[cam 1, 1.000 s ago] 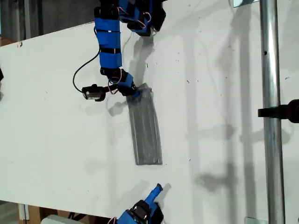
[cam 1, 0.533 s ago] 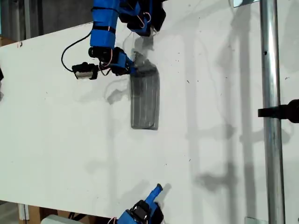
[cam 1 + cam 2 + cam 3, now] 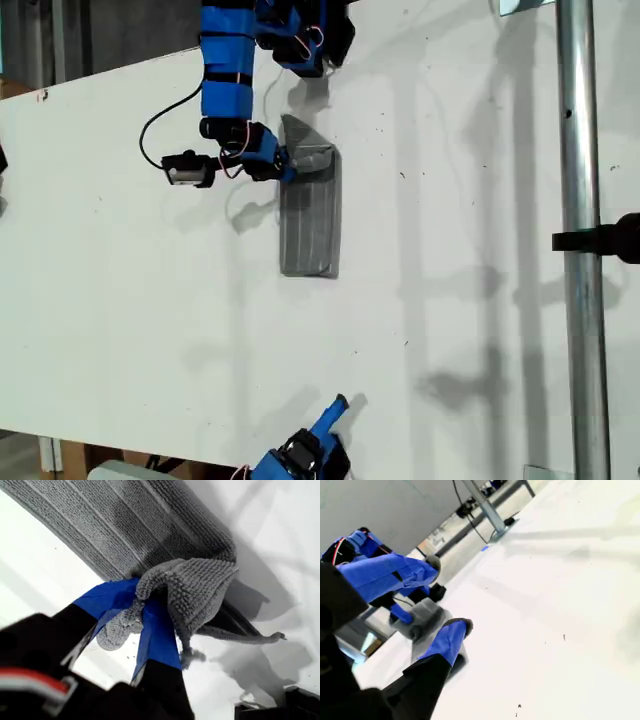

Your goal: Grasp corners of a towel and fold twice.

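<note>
Exterior view: towel (image 3: pixel 309 222) now folded short, its carried end laid at 12 o'clock.
My first gripper (image 3: pixel 142 615) jaws still clench a corner (image 3: pixel 192 587); second gripper (image 3: pixel 437 605) jaws open, idle; release seems next.

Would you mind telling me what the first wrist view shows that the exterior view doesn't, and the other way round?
Only the first wrist view shows the grip closely: my first end effector pinching a bunched corner of the towel, with its ribbed weave and thin pale stripes visible.

Only the exterior view shows the whole folded towel as a narrow strip, my second end effector idle near the bottom edge, and a metal pole.

Both show the towel, my first end effector and the white table.
</note>
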Controlling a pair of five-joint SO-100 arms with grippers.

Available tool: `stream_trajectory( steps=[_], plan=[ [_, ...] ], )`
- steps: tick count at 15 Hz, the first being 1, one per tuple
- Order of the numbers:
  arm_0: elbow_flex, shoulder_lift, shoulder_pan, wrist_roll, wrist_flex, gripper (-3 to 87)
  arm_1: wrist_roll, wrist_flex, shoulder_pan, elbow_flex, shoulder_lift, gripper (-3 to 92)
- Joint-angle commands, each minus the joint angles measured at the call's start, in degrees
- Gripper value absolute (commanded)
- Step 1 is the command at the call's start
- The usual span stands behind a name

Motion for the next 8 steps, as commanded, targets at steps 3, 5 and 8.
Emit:
stream_trajectory(
  steps=[3, 5, 8],
  plan=[
    [-0.5, 0.4, -0.2, 0.0, -0.4, 18.6, 10.5, 9.7, 3.3, 17.1, 20.9, -0.4],
    [-0.6, 0.4, -0.7, 0.7, -0.4, 18.6, 11.1, 7.5, 5.1, 24.5, 31.7, 10.6],
    [-0.8, 0.4, -0.2, -0.2, -0.6, 18.4, 17.8, 15.9, 5.4, 26.8, 38.7, 42.2]
  ],
)
